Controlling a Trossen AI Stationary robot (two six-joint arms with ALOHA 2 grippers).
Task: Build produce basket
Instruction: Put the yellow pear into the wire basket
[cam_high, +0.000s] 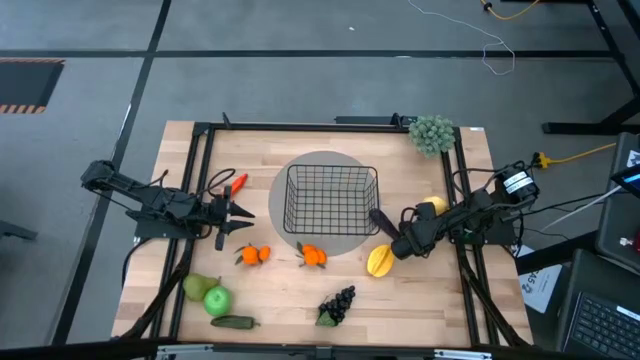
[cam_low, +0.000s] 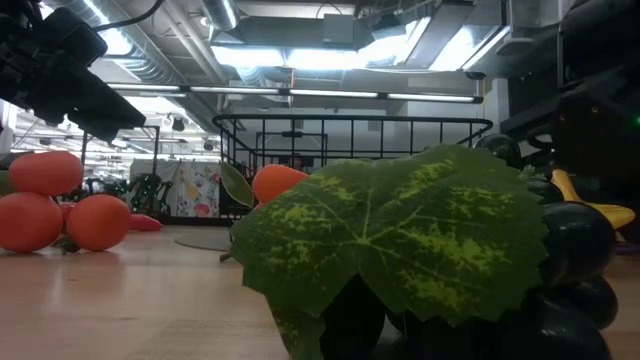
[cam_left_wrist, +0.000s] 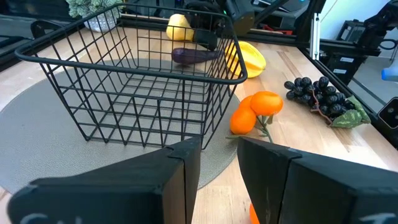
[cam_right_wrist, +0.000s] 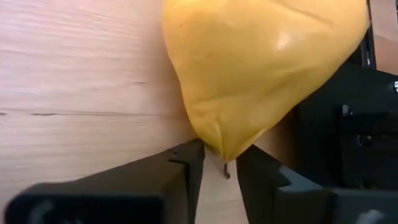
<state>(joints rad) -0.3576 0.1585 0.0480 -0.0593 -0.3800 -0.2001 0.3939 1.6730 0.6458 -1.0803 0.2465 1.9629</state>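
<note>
High view first: the black wire basket (cam_high: 331, 200) sits empty on a flat grey disc (cam_high: 300, 240) mid-table. The left gripper (cam_high: 243, 222) hovers just left of the basket, above an orange pair (cam_high: 253, 255). The right gripper (cam_high: 398, 248) is low by the basket's right side, right next to a yellow fruit (cam_high: 379, 261), with a purple eggplant (cam_high: 383, 220) just beside it. A second orange cluster (cam_high: 314, 256) lies at the disc's near edge, dark grapes (cam_high: 338, 304) nearer the front, and a green apple (cam_high: 217, 301) front left.

Low view: a big green grape leaf (cam_low: 400, 235) fills most of the shot, oranges (cam_low: 60, 205) off to the left, basket (cam_low: 350, 150) behind.

Left wrist view: the left gripper's fingers (cam_left_wrist: 186, 171) are only a narrow gap apart, holding nothing; basket (cam_left_wrist: 137, 81) ahead, oranges (cam_left_wrist: 255, 112) beside it.

Right wrist view: the right gripper's fingers (cam_right_wrist: 189, 165) sit nearly closed with the pointed tip of the yellow fruit (cam_right_wrist: 261, 68) at the gap between them; can't tell if they're actually pinching it.
</note>
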